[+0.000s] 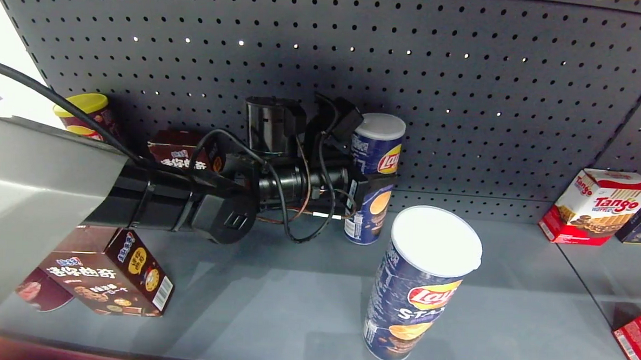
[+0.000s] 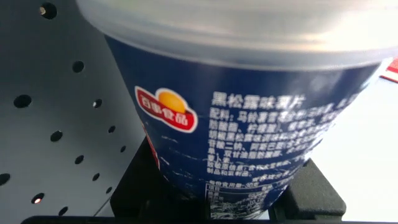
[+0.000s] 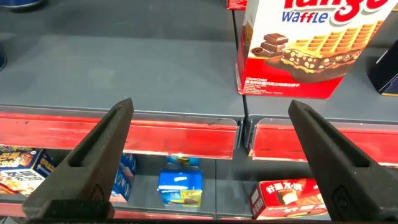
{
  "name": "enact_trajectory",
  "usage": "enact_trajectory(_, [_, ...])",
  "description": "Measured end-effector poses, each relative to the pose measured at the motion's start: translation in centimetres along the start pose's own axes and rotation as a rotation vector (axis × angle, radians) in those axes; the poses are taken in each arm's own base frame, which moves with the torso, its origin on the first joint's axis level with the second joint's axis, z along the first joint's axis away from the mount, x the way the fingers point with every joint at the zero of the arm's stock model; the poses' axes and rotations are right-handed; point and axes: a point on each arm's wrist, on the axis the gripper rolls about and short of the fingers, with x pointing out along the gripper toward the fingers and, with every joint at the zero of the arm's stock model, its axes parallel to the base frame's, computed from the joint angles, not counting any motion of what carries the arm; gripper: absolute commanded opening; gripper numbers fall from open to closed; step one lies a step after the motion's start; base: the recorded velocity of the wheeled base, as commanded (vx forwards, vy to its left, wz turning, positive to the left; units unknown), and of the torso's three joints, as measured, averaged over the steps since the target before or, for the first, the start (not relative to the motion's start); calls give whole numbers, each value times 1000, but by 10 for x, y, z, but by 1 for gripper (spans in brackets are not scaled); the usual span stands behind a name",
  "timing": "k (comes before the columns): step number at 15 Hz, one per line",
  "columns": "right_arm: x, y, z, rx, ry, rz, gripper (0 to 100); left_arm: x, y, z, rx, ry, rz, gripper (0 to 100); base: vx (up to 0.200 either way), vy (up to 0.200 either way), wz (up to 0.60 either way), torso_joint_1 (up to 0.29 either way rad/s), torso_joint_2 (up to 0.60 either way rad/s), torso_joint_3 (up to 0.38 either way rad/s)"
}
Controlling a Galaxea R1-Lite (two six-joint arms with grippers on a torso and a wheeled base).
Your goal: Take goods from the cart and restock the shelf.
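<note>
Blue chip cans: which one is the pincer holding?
The rear dark blue cylindrical chip can, in the left pincer; the nearer can stands free.

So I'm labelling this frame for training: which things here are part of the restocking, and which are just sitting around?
In the job: rear blue chip can, gripped by the left gripper; the shelf under it.
Just sitting: front blue chip can, brown cookie box, yellow-lidded can, red wafer box.
</note>
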Motion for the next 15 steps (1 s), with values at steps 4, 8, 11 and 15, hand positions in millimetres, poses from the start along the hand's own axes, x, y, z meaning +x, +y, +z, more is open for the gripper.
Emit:
enact_trajectory(4, [0, 0, 0, 0, 0, 1, 100, 2, -5, 1, 15, -28, -9, 0, 0, 0, 0, 0, 0, 0])
enact_trajectory(8, [0, 0, 0, 0, 0, 0, 100, 3, -9, -3, 19, -36, -17, 0, 0, 0, 0, 0, 0, 0])
enact_trajectory(11, [0, 0, 0, 0, 0, -1, 100, 2, -15, -14, 20, -34, -22, 100, 0, 0, 0, 0, 0, 0])
enact_trajectory(15, [0, 0, 0, 0, 0, 0, 100, 0, -21, -27, 9, -10, -20, 100, 0, 0, 0, 0, 0, 0])
